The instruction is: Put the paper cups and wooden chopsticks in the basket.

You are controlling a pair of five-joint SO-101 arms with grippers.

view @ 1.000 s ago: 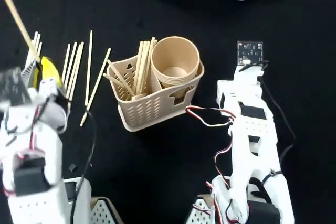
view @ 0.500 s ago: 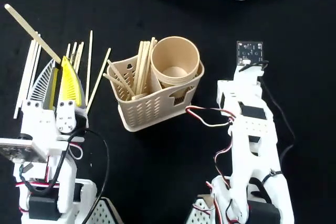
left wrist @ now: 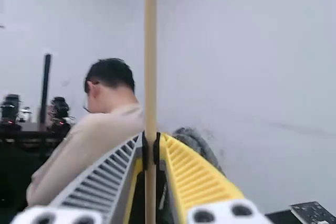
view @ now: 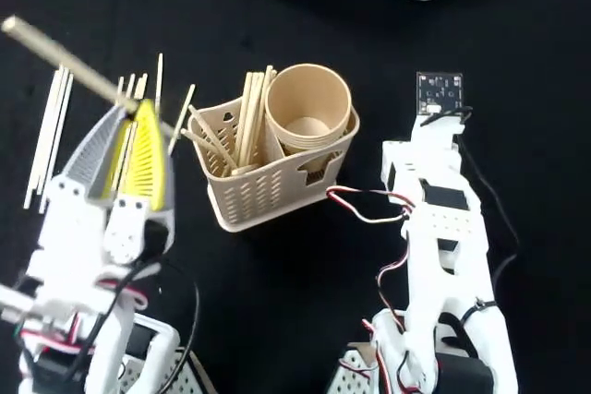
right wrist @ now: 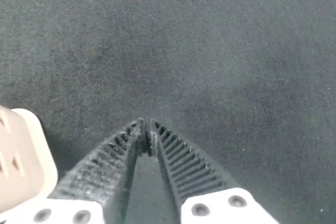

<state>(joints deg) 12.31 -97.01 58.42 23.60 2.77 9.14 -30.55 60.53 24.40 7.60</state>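
Your left gripper (left wrist: 150,141), ribbed yellow and grey, is clamped on a straight pale wooden chopstick (left wrist: 150,51), raised near the left edge of the black cloth table (view: 517,34). Your right gripper (right wrist: 145,132) has its ribbed tips pressed together, empty. Mid-table, the slotted beige plastic basket (view: 249,198) holds nested tan paper cups (view: 307,103).

In the high view the left arm (view: 65,320) is smeared by blur low down and cut off by the bottom edge; the far end of the chopstick (view: 65,62) in the left gripper (view: 138,110) is blurred too; that gripper covers the near ends of some loose chopsticks (view: 159,76); how many cups (view: 309,108) sit nested in the basket (view: 254,196) cannot be told; the right arm (view: 443,228) covers the right gripper (right wrist: 146,132) from above. In the left wrist view the chopstick runs off the picture at both ends; in the right wrist view the basket is cut off to one corner.
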